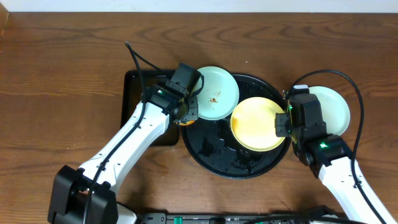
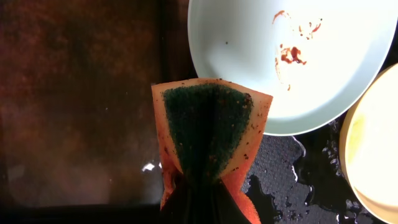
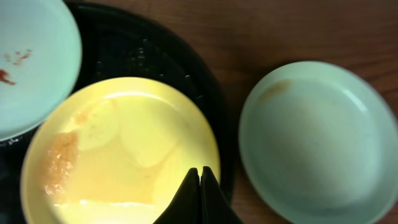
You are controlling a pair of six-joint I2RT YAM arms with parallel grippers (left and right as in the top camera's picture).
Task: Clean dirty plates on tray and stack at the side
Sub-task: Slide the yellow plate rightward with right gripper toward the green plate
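1. Firstly, the left fingers [image 2: 199,211] clamp a folded orange sponge [image 2: 208,124] at the soiled mint plate's [image 1: 216,93] 8 o'clock, likely ready to scrub. Only the left wrist view shows its green scouring face.
2. The round black tray [image 1: 211,155] carries that plate at 11 o'clock and the wet yellow plate [image 1: 258,123] at 2.
3. The right fingers [image 3: 186,202] are pressed together at the yellow rim; whether they pinch it is unclear.
4. The second mint plate [image 3: 317,140] sits on the worktop [image 1: 62,74], at the tray's 3 o'clock.

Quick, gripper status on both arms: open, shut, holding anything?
Left gripper: shut on the sponge.
Right gripper: shut, holding nothing, tips over the yellow plate near its edge; contact cannot be told.
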